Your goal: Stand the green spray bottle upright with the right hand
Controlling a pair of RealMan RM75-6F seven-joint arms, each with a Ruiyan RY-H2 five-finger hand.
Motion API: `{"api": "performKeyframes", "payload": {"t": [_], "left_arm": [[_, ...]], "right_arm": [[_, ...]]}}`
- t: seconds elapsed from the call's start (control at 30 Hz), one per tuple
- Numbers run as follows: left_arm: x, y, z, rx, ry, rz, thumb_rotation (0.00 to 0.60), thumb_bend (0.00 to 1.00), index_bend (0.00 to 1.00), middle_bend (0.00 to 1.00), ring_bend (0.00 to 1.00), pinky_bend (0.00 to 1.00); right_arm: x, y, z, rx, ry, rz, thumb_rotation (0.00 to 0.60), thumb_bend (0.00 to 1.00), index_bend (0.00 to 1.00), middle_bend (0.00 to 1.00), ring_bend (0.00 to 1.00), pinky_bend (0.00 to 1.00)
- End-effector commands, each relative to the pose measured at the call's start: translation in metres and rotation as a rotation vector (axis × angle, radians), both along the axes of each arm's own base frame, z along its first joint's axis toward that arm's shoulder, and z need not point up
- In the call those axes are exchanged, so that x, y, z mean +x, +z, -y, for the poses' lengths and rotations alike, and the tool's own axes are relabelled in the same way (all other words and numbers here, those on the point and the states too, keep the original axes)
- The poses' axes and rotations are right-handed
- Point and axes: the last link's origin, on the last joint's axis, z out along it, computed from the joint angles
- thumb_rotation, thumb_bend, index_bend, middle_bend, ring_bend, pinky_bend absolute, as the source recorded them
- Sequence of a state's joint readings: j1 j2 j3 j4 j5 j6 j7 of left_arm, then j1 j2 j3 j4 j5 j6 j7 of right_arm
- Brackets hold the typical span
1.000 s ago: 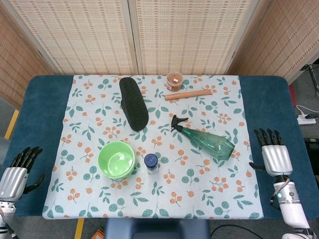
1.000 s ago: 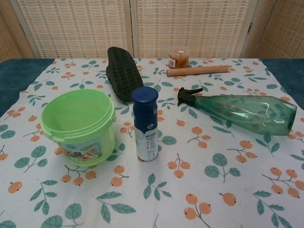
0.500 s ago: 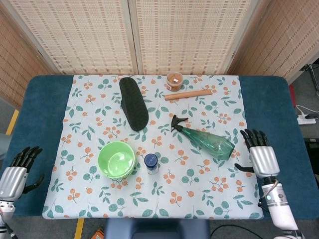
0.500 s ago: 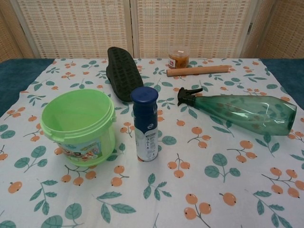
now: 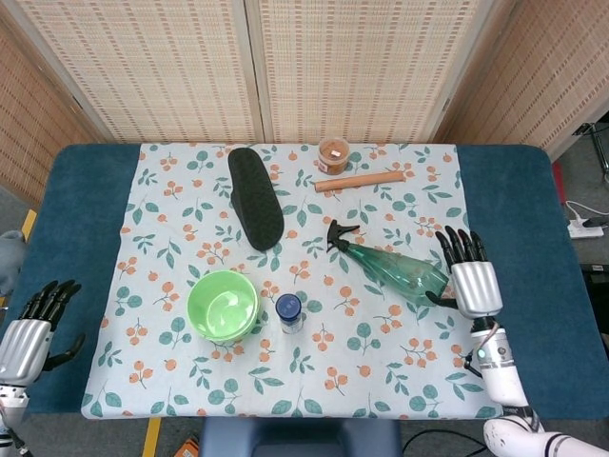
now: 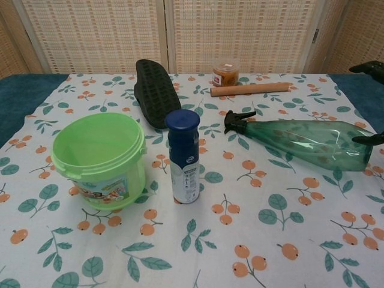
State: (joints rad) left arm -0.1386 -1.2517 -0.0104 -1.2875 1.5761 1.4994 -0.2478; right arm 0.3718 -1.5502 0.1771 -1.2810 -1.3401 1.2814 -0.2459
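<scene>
Lying: green bottle [image 5: 395, 268] on its side on the patterned cloth [image 5: 143, 238], black nozzle pointing up-left, base toward the right robot hand.
Right robot hand [image 5: 471, 278]: fingers spread, holding nothing, just beside the bottle's base, thumb reaching toward it; whether it touches cannot be told.
Left robot hand [image 5: 29, 328]: fingers apart, holding nothing, at the surface's [image 5: 67, 209] near-left edge.
Nearby: green bucket [image 5: 224, 306], blue-capped bottle [image 5: 288, 310].

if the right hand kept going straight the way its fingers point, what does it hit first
Probably nothing: the right hand points toward the table's far edge, passing just right of the green spray bottle; only floral cloth lies ahead.
</scene>
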Motion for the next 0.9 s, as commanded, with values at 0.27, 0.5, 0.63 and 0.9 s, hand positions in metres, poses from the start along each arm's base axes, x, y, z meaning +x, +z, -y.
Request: {"api": "performKeyframes", "payload": {"t": [0.27,0.5,0.63,0.9], "left_arm": [[-0.001,0.001,-0.001,0.002,0.004,0.005,0.6,0.33,0.12,0.07,0.0,0.12],[0.0,0.003,0.001,0.002,-0.006,0.018,0.6,0.33,0.12,0.07,0.0,0.12],[0.001,0.003,0.001,-0.002,-0.005,0.021,0.6,0.33,0.12,0.07,0.0,0.12],[-0.001,0.001,0.001,-0.008,0.002,0.024,0.6,0.33,0.12,0.07,0.0,0.12]], "right_arm": [[0.014,-0.02,0.007,0.022,0.019,0.046,0.6,0.0,0.0,0.0,0.0,0.0],[-0.001,-0.024,0.008,0.051,-0.047,-0.021,0.6,0.0,0.0,0.0,0.0,0.0],[-0.009,-0.02,0.01,0.058,-0.058,-0.065,0.6,0.0,0.0,0.0,0.0,0.0],[-0.021,-0.001,0.025,0.041,-0.054,-0.176,0.6,0.0,0.0,0.0,0.0,0.0]]}}
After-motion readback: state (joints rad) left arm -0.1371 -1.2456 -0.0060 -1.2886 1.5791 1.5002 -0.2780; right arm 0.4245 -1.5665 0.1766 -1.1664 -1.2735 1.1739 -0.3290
